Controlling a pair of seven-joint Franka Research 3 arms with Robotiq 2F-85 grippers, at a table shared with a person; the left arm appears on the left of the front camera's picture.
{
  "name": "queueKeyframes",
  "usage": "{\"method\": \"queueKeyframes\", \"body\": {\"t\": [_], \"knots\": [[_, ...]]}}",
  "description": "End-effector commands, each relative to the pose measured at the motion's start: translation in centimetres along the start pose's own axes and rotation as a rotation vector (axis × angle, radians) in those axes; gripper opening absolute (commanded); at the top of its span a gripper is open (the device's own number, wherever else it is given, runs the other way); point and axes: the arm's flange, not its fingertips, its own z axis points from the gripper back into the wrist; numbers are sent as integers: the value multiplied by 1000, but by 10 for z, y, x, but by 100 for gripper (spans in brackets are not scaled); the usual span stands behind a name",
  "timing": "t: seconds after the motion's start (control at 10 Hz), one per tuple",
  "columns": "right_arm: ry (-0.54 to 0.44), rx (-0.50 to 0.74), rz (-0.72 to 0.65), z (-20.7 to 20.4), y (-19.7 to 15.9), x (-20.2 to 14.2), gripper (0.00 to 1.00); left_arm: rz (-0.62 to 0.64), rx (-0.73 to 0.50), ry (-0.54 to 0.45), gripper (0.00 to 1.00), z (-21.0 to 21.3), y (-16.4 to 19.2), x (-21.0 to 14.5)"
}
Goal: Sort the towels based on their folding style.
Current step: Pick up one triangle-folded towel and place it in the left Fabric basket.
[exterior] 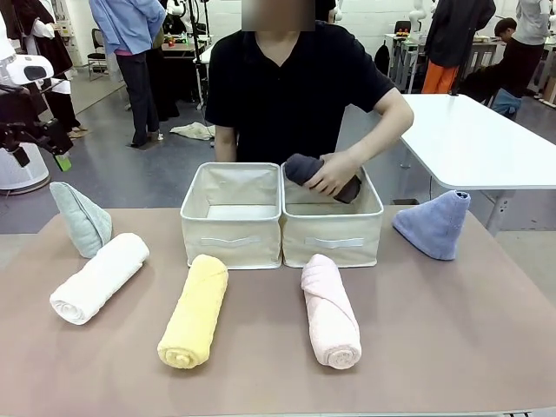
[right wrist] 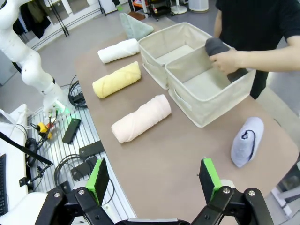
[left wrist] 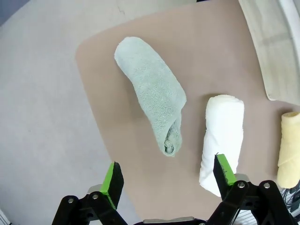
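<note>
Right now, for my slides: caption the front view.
A person's hand holds the dark grey towel over the right bin; five towels lie on the table.

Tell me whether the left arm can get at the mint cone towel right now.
Probably yes. The left gripper hangs open above the mint towel, with nothing between them; the white roll lies beside it, apart.

fluffy terry towels point(exterior: 193, 311), stiff woven-cloth bins point(exterior: 233, 228), matt tabletop point(exterior: 434, 347).
</note>
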Motion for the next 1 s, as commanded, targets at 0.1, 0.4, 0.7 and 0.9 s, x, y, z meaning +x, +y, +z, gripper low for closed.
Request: {"method": "queueKeyframes", "body": {"t": [0.1, 0.4, 0.7, 0.9], "knots": [[-8, 6, 6, -2, -1, 0, 100, -15, -12, 44, 100, -5, 0, 15], [-8, 6, 6, -2, -1, 0, 100, -7, -9, 32, 100, -10, -1, 9], [-8, 6, 6, -2, -1, 0, 100, 223, -47, 139, 100, -23, -25, 5], [-8, 6, 6, -2, -1, 0, 100, 254, -34, 170, 100, -40, -30, 7]]}}
